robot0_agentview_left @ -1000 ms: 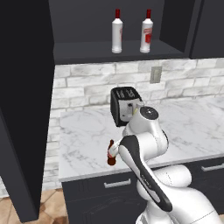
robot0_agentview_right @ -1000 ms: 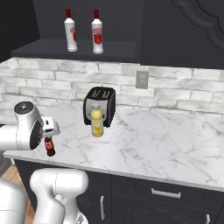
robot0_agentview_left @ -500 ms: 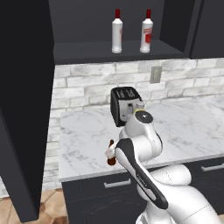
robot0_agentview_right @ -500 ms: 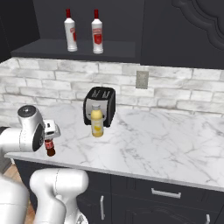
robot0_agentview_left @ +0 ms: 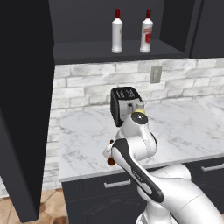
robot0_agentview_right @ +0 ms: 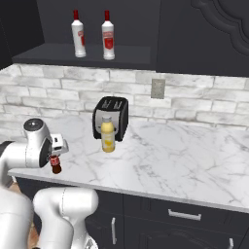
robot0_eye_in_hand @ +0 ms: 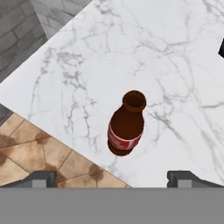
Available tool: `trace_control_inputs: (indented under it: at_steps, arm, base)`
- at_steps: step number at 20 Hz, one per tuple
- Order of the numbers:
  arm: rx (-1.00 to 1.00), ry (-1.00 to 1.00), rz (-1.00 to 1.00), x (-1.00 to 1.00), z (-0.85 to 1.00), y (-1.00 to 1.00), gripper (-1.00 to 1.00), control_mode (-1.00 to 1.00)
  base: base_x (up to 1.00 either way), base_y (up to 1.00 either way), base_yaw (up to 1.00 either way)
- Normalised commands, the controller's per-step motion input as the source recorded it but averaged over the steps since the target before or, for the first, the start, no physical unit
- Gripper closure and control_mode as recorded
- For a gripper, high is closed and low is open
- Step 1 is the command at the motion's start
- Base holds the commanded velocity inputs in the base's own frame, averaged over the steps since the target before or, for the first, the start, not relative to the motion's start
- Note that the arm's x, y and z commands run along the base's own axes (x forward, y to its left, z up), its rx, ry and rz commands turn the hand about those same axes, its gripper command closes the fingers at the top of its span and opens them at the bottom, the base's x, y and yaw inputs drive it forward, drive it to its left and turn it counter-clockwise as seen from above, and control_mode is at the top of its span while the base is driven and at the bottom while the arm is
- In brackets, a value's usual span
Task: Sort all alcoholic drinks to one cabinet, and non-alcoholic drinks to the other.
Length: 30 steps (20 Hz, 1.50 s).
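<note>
Small dark brown bottle with a red label (robot0_eye_in_hand: 127, 129) stands upright near the front edge of the white marble counter (robot0_agentview_right: 160, 160), well left of the black-and-silver toaster (robot0_agentview_right: 111, 115). In the hand view it sits centred between the two dark fingertips, a little ahead of them, nothing touching it. Gripper (robot0_eye_in_hand: 112, 178) hangs above it with jaws spread wide and empty.

Fat yellow juice bottle with a pale grey cap (robot0_agentview_right: 108, 136) stands just in front of the toaster. Two tall slim white bottles with red caps (robot0_agentview_left: 131, 30) stand side by side on the shelf of the open dark charcoal upper cabinet (robot0_agentview_left: 105, 52).

Handling, as judged: brown bottle looks rigid, glass-like, smooth, so likely slippery and breakable if knocked off the nearby counter edge. Small and probably light. Narrow neck flares to a rounded body. Best hold seems to be across the labelled body, below the shoulder, where the sides run most nearly straight; the neck would let it swing. Its base is small, so a glancing finger could tip it toward the floor.

Against the earlier frames: the arm's wrist has dropped lower and closer over the brown bottle, which now peeks out beside the forearm in the left base view. Bottles, toaster and cabinet have not shifted. Jaws stay fully spread.
</note>
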Motion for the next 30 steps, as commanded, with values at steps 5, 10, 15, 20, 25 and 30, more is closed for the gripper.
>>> trace_control_inputs:
  at_steps: [5,10,15,20,25,30]
  arm:
    - [0.0,0.01,0.0,0.21,-0.13,0.04,-1.0,-1.0]
    - [0.0,0.04,0.0,0.19,-0.19,0.07,-1.0,-1.0]
    - [0.0,0.03,0.0,0.17,-0.2,0.11,-1.0,-1.0]
    - [0.0,0.0,0.0,0.19,-0.15,0.05,-1.0,-1.0]
    - [0.0,0.0,0.0,0.18,-0.15,0.01,-1.0,-1.0]
    - [0.0,0.0,0.0,0.16,-0.19,0.03,-1.0,-1.0]
  base:
    - [0.0,0.0,0.0]
    - [0.0,0.0,0.0]
    - [0.0,0.0,0.0]
    - [0.0,0.0,0.0]
    - [0.0,0.0,0.0]
    - [0.0,0.0,0.0]
